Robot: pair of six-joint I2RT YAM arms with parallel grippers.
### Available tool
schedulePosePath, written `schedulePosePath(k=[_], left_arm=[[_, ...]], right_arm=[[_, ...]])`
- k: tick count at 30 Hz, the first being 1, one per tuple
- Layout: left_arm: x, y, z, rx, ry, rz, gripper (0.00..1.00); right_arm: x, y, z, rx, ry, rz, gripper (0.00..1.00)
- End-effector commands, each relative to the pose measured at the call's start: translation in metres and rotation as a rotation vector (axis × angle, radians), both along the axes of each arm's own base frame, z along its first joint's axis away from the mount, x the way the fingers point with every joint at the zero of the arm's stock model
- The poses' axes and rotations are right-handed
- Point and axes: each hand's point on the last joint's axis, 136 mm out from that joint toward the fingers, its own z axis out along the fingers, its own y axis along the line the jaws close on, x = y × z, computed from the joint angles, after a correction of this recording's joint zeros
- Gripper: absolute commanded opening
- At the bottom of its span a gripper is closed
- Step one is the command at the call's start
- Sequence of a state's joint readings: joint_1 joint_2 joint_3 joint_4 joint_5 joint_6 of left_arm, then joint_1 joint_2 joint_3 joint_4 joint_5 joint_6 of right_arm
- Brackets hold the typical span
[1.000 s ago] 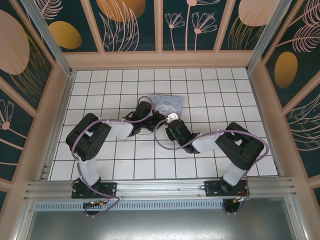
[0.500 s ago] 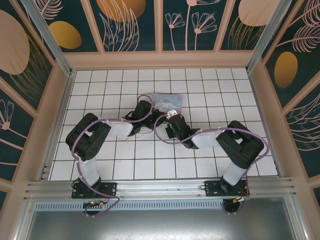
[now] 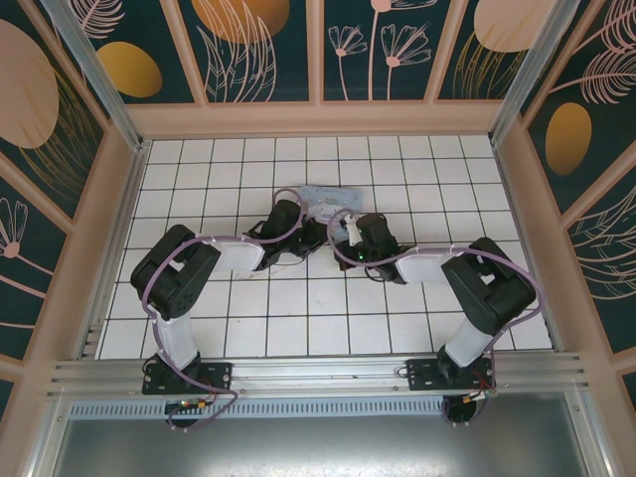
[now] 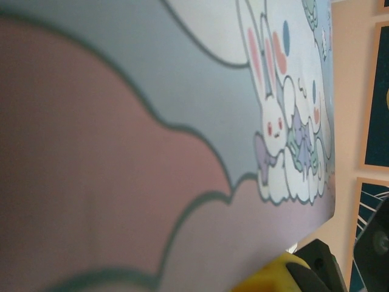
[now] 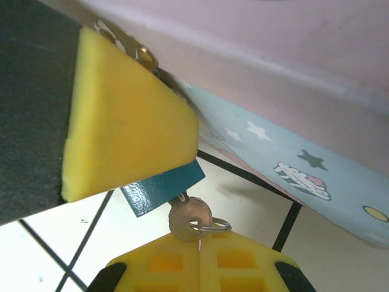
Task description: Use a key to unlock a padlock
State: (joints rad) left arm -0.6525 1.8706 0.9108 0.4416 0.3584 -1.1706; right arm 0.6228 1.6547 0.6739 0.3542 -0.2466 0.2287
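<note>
In the right wrist view the small blue-bodied padlock (image 5: 161,188) pokes out from under a yellow pad (image 5: 127,115) of my left gripper, which is shut on it. The round brass head of a key (image 5: 189,220) with a wire ring (image 5: 214,226) hangs from the lock's lower end. My right gripper (image 5: 200,242) is shut, its two yellow pads pressed together right by the key's head. A metal hasp (image 5: 143,55) on the box shows above the left pad. From above, my left gripper (image 3: 306,224) and right gripper (image 3: 345,232) meet at the box's near edge.
The pale blue and pink cartoon-printed box (image 3: 333,197) lies on the white tiled floor (image 3: 288,308), and its printed side (image 4: 182,91) sits very close to the left wrist camera. Its star-printed side (image 5: 292,164) runs just behind the lock. Wooden walls (image 3: 318,119) ring the floor.
My right gripper has turned beside the left one, and its jaws have closed. The left arm has not moved.
</note>
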Motion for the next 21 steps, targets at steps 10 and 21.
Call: schedulePosePath(k=[10,21], left_arm=[[-0.024,-0.007,-0.022,0.03,0.09,-0.084,0.0],[-0.022,-0.01,-0.018,0.026,0.089,-0.099,0.0]], right_arm=[[0.004,-0.019,0.051,0.131,-0.11,-0.055,0.39],[-0.008,-0.033,0.034,-0.173,-0.295,-0.091,0.42]])
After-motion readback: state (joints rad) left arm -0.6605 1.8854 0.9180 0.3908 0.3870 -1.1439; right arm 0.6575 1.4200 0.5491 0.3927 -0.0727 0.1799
